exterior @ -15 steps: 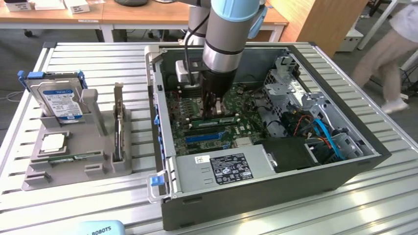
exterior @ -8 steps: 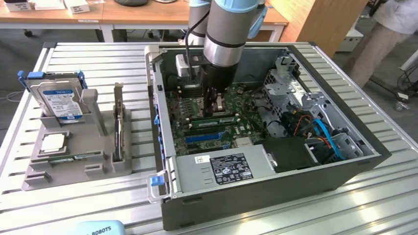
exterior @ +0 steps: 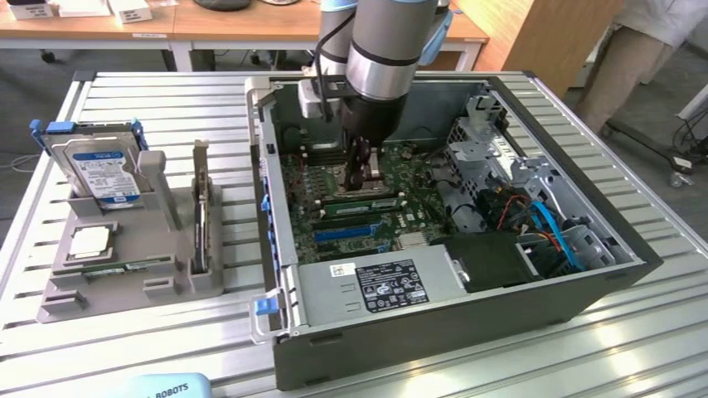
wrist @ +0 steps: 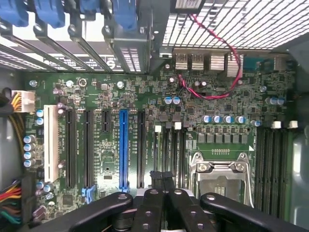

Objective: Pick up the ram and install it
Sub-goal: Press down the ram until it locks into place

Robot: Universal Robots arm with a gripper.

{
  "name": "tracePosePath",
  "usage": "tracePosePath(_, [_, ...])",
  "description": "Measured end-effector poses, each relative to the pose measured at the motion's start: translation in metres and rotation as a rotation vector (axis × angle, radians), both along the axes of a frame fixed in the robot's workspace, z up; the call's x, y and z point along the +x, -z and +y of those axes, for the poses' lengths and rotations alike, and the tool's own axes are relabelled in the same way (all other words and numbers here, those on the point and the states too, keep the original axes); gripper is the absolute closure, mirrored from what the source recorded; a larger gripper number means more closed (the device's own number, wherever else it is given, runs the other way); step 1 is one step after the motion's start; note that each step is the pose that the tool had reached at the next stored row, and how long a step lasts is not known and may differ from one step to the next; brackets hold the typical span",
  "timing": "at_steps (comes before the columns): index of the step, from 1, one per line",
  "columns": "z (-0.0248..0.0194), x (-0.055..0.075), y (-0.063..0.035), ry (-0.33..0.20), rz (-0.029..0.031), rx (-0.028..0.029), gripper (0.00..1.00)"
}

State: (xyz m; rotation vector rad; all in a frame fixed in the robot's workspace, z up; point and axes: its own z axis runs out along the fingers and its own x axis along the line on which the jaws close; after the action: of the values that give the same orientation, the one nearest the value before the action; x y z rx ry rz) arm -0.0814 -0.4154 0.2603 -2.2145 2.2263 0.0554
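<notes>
One open computer case [exterior: 443, 332] sits on the table [exterior: 166, 91], with one robot arm [exterior: 387, 50] reaching into it. At the frame's left stands one grey holder [exterior: 166, 186] carrying one hard drive [exterior: 102, 170] and one square CPU chip [exterior: 89, 240]. One blue slot [wrist: 124, 147] crosses the motherboard [wrist: 145, 96].

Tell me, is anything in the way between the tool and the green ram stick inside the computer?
Nothing visible does. The shut tool sits right above the ram on the motherboard, with no cable or part between them.
</notes>
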Motion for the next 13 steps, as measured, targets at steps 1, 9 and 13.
tracePosePath(1, [0.0000,0.0000,-0.0017,0.000,0.0000,0.0000,0.90])
tracePosePath(9, [0.0000,0.0004,-0.0047,0.000,0.0001,-0.0001,0.90])
tracePosePath(13, [0.0000,0.0058,-0.0047,0.000,0.0001,-0.0001,0.90])
